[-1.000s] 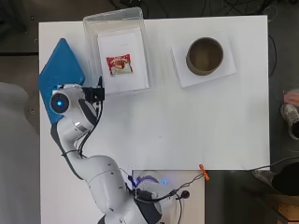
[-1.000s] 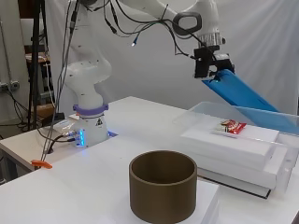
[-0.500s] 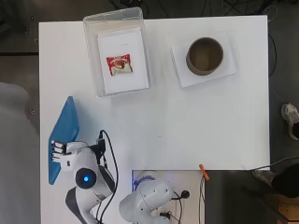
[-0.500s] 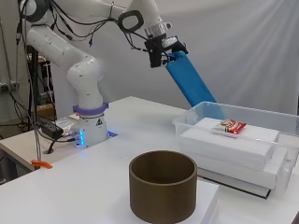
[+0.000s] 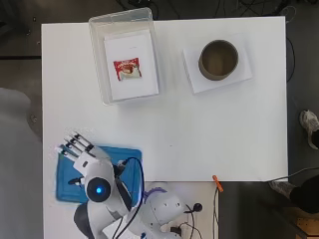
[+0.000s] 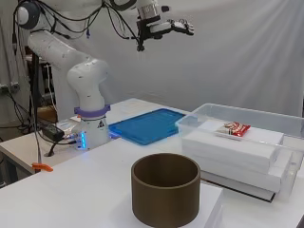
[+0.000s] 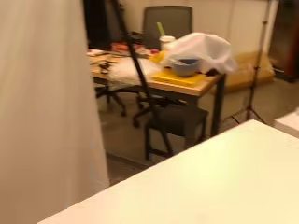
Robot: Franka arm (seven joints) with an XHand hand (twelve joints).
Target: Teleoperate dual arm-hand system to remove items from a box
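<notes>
Since the earlier frame the blue lid (image 5: 99, 172) has left the hand (image 5: 79, 152); overhead we are seeing it lying flat near the arm's base. From the side, the hand (image 6: 176, 26) is hanging high, fingers spread, empty; the snack packet (image 6: 232, 128) is sitting inside the clear box (image 6: 285, 126).

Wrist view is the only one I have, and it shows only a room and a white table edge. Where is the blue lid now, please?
Observer: The blue lid lies flat on the table, beside the arm's base.
Operator: Does the hand hold it?
Observer: No. The hand is high above the table with straight fingers, holding nothing.
Operator: What is in the box?
Observer: The clear box holds a white block with a red snack packet on top.
</notes>
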